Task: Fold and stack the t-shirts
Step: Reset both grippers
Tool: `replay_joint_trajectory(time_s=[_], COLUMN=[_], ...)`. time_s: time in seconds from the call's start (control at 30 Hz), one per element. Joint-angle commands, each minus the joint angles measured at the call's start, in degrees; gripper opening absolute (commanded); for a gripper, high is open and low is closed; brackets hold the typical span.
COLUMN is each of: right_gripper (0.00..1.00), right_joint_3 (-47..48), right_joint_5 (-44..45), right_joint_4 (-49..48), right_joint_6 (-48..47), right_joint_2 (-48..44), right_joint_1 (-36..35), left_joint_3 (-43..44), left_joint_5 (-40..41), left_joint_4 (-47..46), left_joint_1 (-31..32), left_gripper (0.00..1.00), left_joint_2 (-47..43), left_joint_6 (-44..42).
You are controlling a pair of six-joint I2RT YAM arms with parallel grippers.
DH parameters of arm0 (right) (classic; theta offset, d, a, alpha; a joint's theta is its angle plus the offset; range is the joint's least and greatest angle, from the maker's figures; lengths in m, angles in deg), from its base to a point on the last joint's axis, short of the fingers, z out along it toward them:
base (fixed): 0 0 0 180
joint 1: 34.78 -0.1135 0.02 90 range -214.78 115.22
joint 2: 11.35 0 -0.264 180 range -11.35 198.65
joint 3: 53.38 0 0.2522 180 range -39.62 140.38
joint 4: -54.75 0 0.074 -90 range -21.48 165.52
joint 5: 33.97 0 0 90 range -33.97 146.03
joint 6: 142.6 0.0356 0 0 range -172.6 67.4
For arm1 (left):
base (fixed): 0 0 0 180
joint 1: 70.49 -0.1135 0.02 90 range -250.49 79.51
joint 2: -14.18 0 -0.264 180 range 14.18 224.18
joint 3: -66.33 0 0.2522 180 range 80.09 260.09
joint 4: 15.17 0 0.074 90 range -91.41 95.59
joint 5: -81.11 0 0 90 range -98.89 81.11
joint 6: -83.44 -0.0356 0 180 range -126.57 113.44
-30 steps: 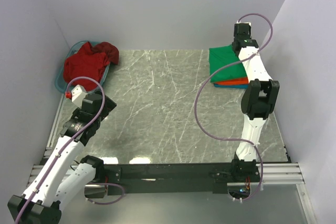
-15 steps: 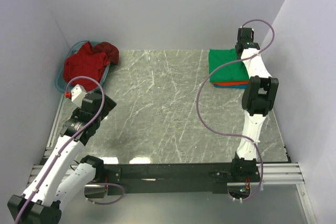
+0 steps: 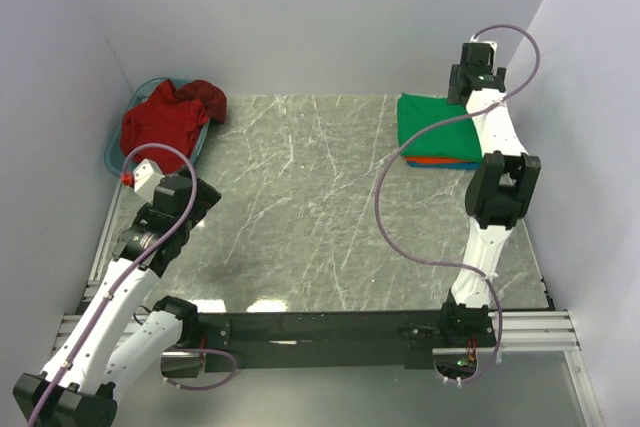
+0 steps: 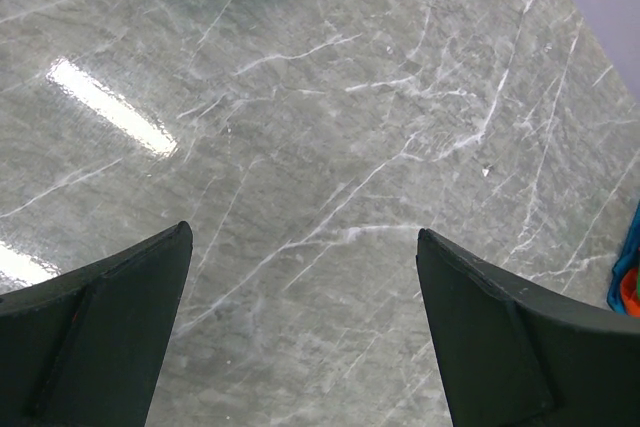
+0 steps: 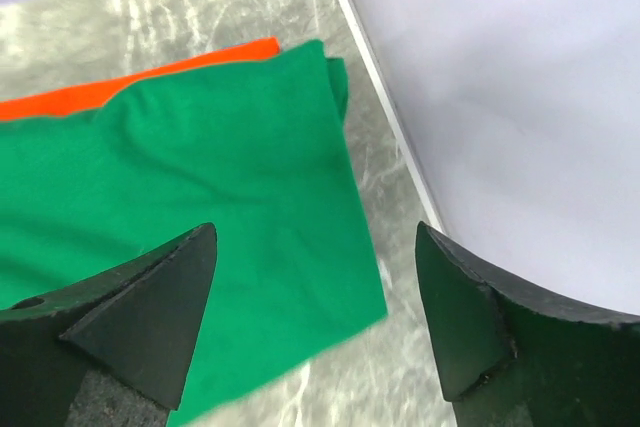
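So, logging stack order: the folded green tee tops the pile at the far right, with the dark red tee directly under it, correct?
No: the orange tee lies directly under the green tee, as the right wrist view shows.

Middle of the marble table (image 3: 300, 207) is seen bare, wide passage there. Far left corner is taken by the basket (image 3: 113, 155), heaped with the dark red tee (image 3: 165, 122). Far right corner is blocked by the green tee (image 3: 435, 125), folded over the orange tee (image 5: 50, 105). Only a narrow strip of table is seen between them and the right wall (image 3: 590, 97).
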Motion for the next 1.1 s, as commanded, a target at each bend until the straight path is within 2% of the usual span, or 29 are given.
replay_joint_trajectory(time_s=[0.0,0.13,0.33,0.6,0.73,0.87,1.07], right_gripper=[0.87,0.88,0.90,0.91,0.91,0.92,0.93], right_joint_3=[-2.9,-10.1,-27.5,-45.9,-56.8,-70.2,-84.6], right_joint_5=[-1.1,-4.7,-8.0,-8.9,-11.1,-13.2,-18.5], right_joint_4=[-1.9,-3.0,-7.1,-8.5,-9.6,-13.6,-16.5], right_joint_6=[4.1,9.7,16.9,22.0,25.1,26.9,28.2], right_joint_2=[-10.8,-20.4,-34.0,-50.6,-62.0,-73.1,-86.8], right_joint_1=[-0.5,-1.1,-2.1,-3.7,-3.9,-3.8,-3.9], left_joint_3=[3.0,3.0,4.0,2.5,1.3,0.3,-1.5], left_joint_5=[-1.0,-3.1,-6.1,-10.2,-12.6,-12.7,-12.0], left_joint_4=[-0.8,-2.8,-3.5,-7.4,-8.1,-8.2,-7.8], left_joint_1=[-0.2,-0.2,-0.2,-0.3,-0.3,-0.3,-0.3], left_gripper=[0.99,0.99,0.99,0.99,1.00,1.00,0.99], left_joint_2=[-0.6,-1.4,-0.5,-0.5,-1.2,-2.7,-5.5], left_joint_6=[-0.9,-2.7,-5.2,-7.5,-8.4,-8.4,-7.5])
